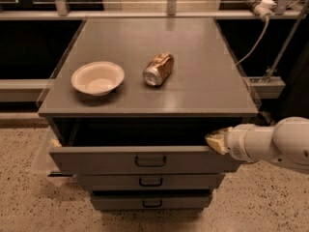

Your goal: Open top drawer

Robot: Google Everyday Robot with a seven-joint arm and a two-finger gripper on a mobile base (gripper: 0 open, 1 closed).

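Observation:
The top drawer (96, 159) is the widest grey front with a black loop handle (150, 161) at its centre. It stands pulled out from under the cabinet top, with a dark gap behind its front. My gripper (216, 139) comes in from the right on a white arm (275, 144). Its yellowish tip sits at the drawer's right upper corner, by the front's top edge.
On the grey cabinet top (203, 81) sit a white bowl (97, 78) at left and a can lying on its side (159, 69) at centre. Two narrower drawers (150, 181) lie below. Speckled floor surrounds the cabinet. A rail with cables runs at the back right.

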